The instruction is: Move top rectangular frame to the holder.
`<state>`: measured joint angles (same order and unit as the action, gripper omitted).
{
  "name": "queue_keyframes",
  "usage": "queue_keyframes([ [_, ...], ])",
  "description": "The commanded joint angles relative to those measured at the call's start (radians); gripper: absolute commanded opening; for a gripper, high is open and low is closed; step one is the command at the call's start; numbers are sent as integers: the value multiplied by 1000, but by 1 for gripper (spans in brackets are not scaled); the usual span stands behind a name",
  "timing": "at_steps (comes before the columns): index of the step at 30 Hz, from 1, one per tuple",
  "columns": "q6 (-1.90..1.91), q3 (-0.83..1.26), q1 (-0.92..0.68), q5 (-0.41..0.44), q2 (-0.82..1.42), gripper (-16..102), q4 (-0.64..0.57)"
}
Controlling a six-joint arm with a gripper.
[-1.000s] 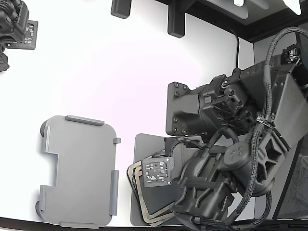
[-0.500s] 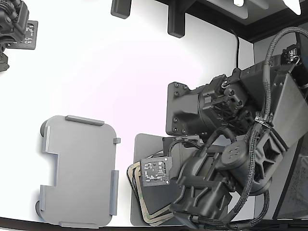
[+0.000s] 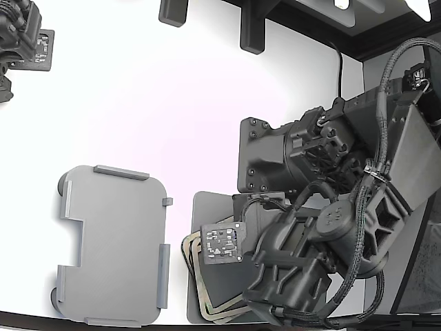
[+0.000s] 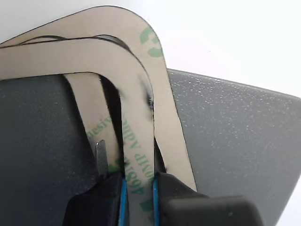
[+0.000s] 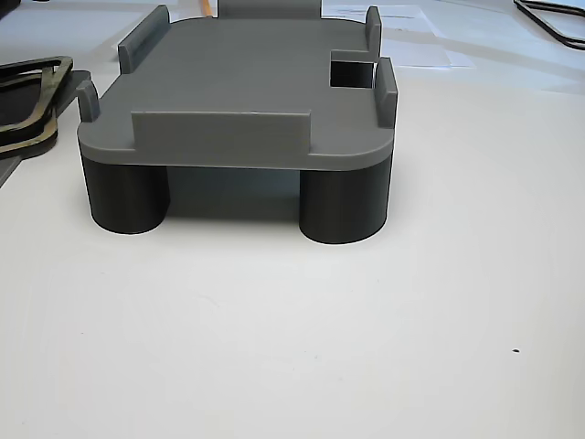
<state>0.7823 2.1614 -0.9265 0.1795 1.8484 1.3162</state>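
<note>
In the wrist view my gripper (image 4: 138,194) is shut on a band of the top rectangular frame (image 4: 134,117), a thin tan frame with green print. The band runs between the blue-edged fingers (image 4: 110,200). A second tan frame (image 4: 162,75) lies under it on the dark grey mat (image 4: 235,132). In the exterior view the frame stack (image 3: 195,276) shows at the bottom centre, and the arm's wrist with its marker plate (image 3: 222,245) covers the gripper. The holder (image 3: 110,245), a light grey tray with edge tabs, stands to the exterior view's left of the stack. It also shows in the other view (image 5: 238,101) with nothing on it.
The dark arm body (image 3: 324,227) fills the exterior view's right side. A second arm (image 3: 17,34) sits at the top left corner. In the other view the holder stands on dark round legs (image 5: 123,197), with frames (image 5: 27,101) beside it and a black frame (image 5: 558,27) farther off.
The arm's wrist and marker plate have shifted slightly up and to the left in the exterior view. The holder has not moved.
</note>
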Motion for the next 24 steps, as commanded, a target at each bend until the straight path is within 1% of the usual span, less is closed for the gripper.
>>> queue_keyframes([
  [1, 3, -49, 18, 6, 26, -10, 26],
  [6, 6, -179, 32, 12, 35, -11, 172],
  [9, 67, -311, 32, 20, 37, -11, 281],
  [11, 160, -408, 32, 14, 34, -11, 333],
  [15, 449, -522, 44, 31, 21, -11, 339],
  [18, 684, -578, 78, 66, -26, -11, 337],
  [22, 925, -617, 124, 127, -71, -11, 339],
  [24, 1002, -627, 158, 130, -80, -10, 341],
])
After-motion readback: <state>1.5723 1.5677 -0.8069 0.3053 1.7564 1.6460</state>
